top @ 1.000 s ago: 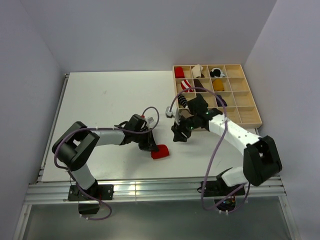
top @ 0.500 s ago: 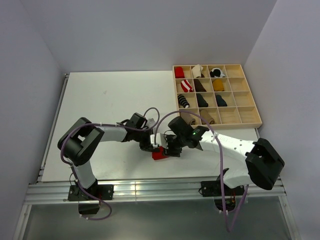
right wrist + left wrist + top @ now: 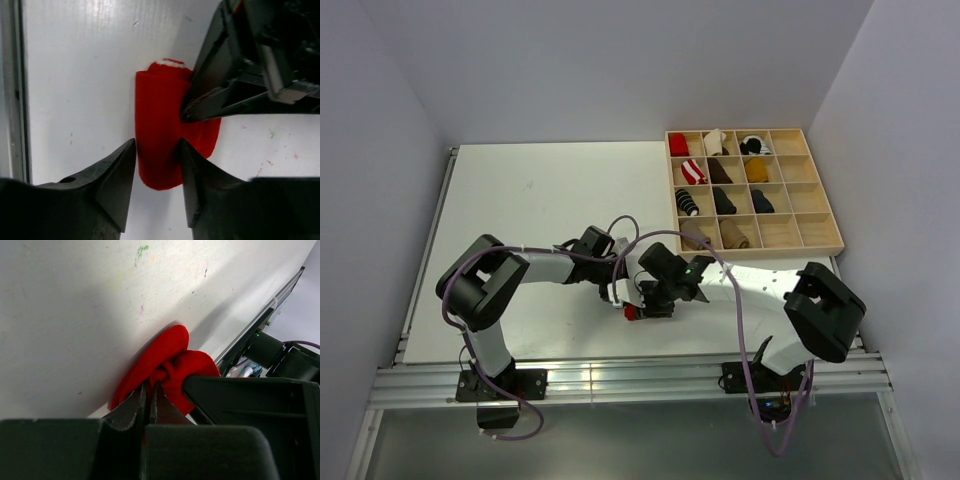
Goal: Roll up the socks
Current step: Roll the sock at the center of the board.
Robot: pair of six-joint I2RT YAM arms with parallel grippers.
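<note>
The bright red sock [image 3: 635, 312] lies partly rolled on the white table near the front edge. In the left wrist view its folds [image 3: 161, 356] bunch up right at my fingertips. My left gripper [image 3: 622, 297] is shut on a pinch of the red fabric [image 3: 150, 388]. My right gripper [image 3: 648, 303] is open, and its jaws stand on either side of the roll [image 3: 159, 117] in the right wrist view [image 3: 157, 150]. A white mark [image 3: 169, 63] shows at the sock's far end. A tan-brown sock [image 3: 735, 235] sits in the tray's front row.
A wooden compartment tray [image 3: 817, 215] at the back right holds red, red-and-white striped, black and mustard bundles. The table's front edge and metal rail [image 3: 620, 375] run just below the sock. The two grippers are almost touching. Cables loop above both wrists.
My right arm has come forward and down from beside the tray to the red sock, and its open jaws now stand on either side of it. My left gripper has kept its pinch on the sock.
</note>
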